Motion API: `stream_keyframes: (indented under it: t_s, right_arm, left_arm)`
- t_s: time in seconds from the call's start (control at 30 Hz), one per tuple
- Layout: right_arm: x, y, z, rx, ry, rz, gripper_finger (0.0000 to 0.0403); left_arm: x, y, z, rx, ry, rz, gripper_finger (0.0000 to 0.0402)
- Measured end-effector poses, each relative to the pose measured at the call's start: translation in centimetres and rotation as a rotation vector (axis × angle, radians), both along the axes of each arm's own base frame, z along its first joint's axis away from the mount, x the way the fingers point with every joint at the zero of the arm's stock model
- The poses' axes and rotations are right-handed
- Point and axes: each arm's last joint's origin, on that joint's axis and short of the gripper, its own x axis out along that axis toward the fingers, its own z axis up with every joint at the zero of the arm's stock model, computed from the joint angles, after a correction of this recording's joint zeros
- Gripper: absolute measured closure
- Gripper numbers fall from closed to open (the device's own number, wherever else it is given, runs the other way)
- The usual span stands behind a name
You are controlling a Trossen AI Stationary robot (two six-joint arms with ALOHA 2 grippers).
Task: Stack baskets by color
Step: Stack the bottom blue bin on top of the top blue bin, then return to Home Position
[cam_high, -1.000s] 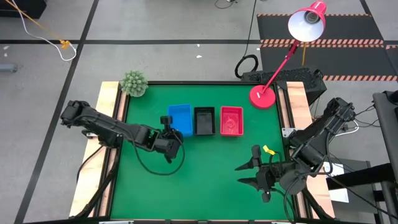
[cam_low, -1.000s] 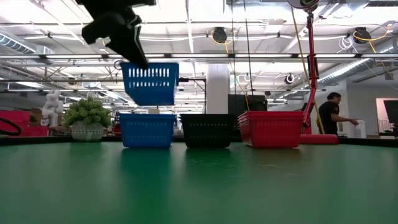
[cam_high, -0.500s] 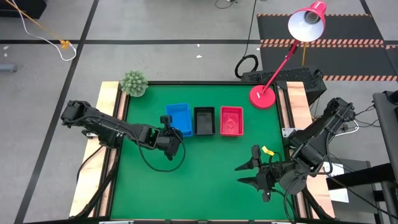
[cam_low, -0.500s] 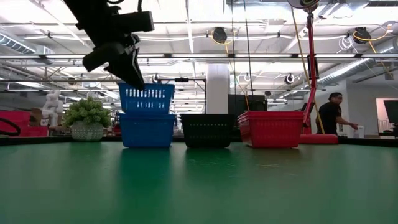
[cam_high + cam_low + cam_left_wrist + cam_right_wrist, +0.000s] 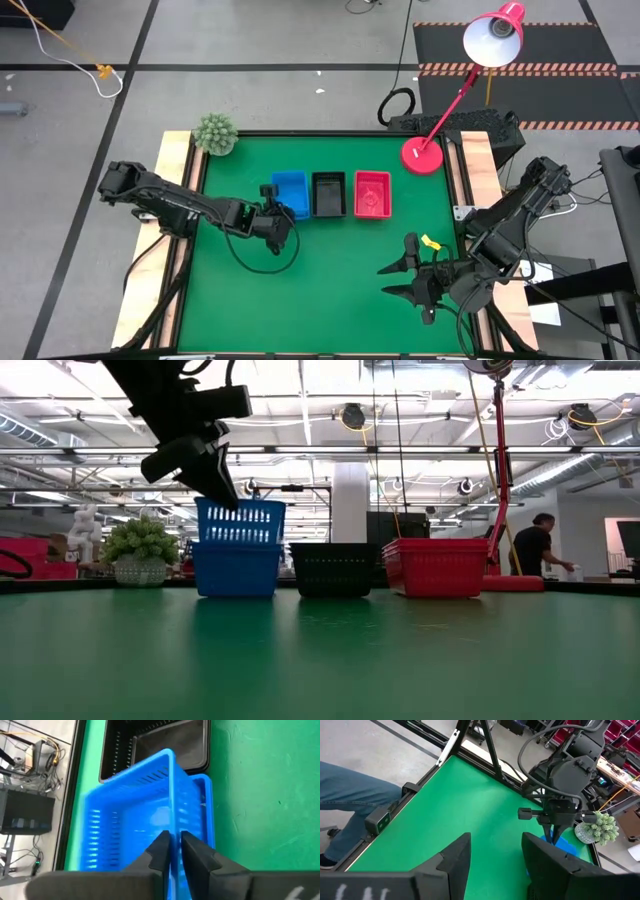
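Three groups of baskets are seen in a row at the middle of the green table (image 5: pixel 330 270) in the high view: blue at 9 o'clock of the row, black in the centre, red at 3 o'clock. The top blue basket (image 5: pixel 238 520) is seated only partly in the blue stack (image 5: pixel 236 568), its rim standing well above the lower rim in the low view and sitting slightly askew in the left wrist view. One wall of that basket is straddled by the left gripper (image 5: pixel 173 851), one finger inside and one outside, both close against the plastic; whether the wall is pinched or merely bracketed cannot be told. In the high view the left gripper (image 5: pixel 277 205) is placed at the 9 o'clock edge of the blue stack.

The black baskets (image 5: pixel 328 193) and the red baskets (image 5: pixel 371 193) are set just beside one another, untouched.

The right gripper (image 5: pixel 400 280) is held over the table's 5 o'clock region, well apart from the row, its fingers (image 5: pixel 454 857) spread wide with nothing between them.

A small plant (image 5: pixel 214 133) is found at the 11 o'clock corner, and a red lamp base (image 5: pixel 422 156) at 1 o'clock. A person (image 5: pixel 530 546) is seen in the room beyond.
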Motion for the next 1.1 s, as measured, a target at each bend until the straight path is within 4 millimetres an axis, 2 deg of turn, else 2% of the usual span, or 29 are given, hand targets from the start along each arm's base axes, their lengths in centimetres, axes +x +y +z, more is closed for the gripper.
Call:
stream_keyframes:
  t_s: [0.27, 0.57, 0.7, 0.9, 1.1]
  right_arm:
    - [0.0, 0.0, 0.0, 0.006, 0.001, -0.003, 0.0234]
    - [0.0, 0.0, 0.0, 0.006, 0.001, -0.003, 0.0234]
    - [0.0, 0.0, 0.0, 0.006, 0.001, -0.003, 0.0234]
    - [0.0, 0.0, 0.0, 0.006, 0.001, -0.003, 0.0234]
    - [0.0, 0.0, -0.1, -0.003, 0.005, -0.001, 0.0234]
  left_arm:
    - [0.1, 0.3, -0.1, -0.025, 0.003, 0.004, 0.032]
    - [0.2, 0.3, 0.0, -0.04, -0.019, 0.019, 0.0233]
    - [0.3, 0.1, 0.0, -0.093, -0.029, -0.005, 0.0213]
    - [0.6, -0.2, 0.5, -0.124, -0.056, -0.015, 0.0229]
    - [0.1, -1.5, 3.9, -0.145, -0.171, -0.075, 0.029]
